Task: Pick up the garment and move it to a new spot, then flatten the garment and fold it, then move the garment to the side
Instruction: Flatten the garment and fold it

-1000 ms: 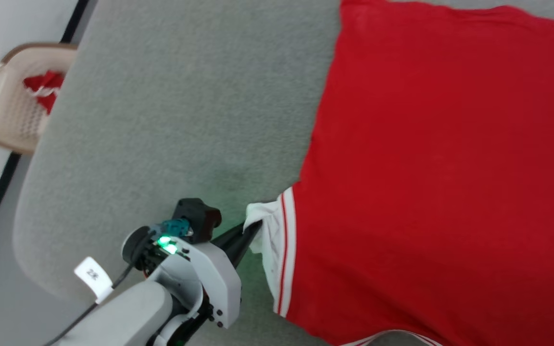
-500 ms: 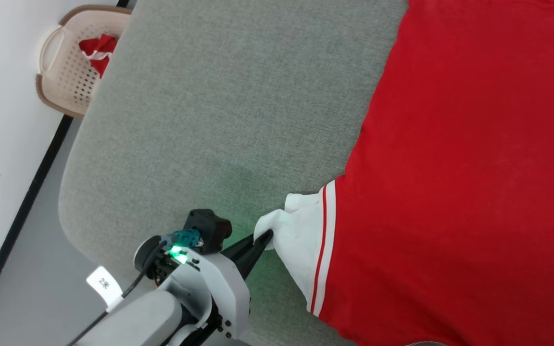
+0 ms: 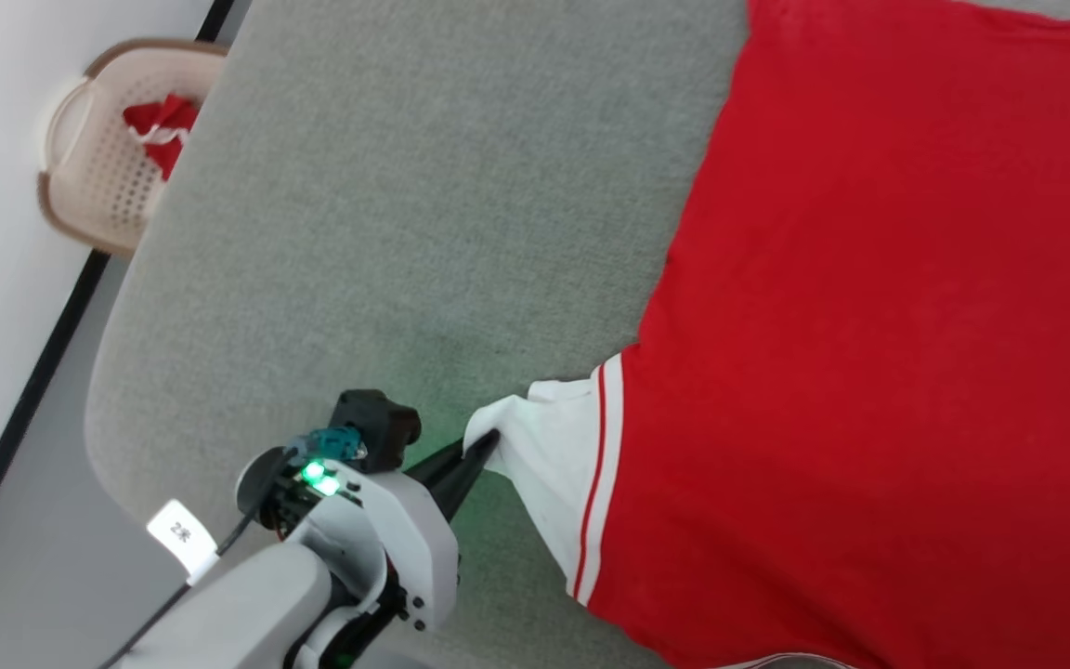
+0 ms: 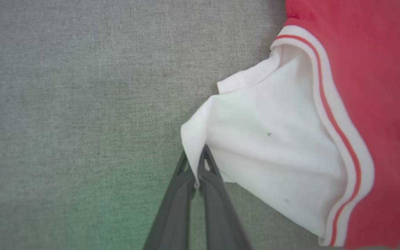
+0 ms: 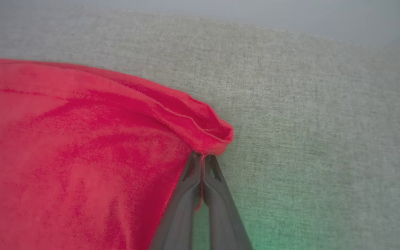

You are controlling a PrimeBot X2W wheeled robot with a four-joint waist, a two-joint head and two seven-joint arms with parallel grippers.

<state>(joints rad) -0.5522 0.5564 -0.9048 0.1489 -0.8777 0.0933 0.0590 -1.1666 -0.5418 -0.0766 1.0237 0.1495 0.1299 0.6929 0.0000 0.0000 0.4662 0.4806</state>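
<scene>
The left gripper [image 3: 484, 443] is pinching the garment [image 3: 869, 325] by its white hem corner; the right gripper [image 5: 202, 157] is clamping its red edge, on a grey surface [image 3: 405, 186].

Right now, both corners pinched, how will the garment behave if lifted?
Probably floppy: the garment bunches into a soft peak where the left gripper pinches its white hem. Likely to sag between grips, since the red corner at the right gripper rolls over itself. Seemingly light: narrow fingertip pinches hold it.
</scene>
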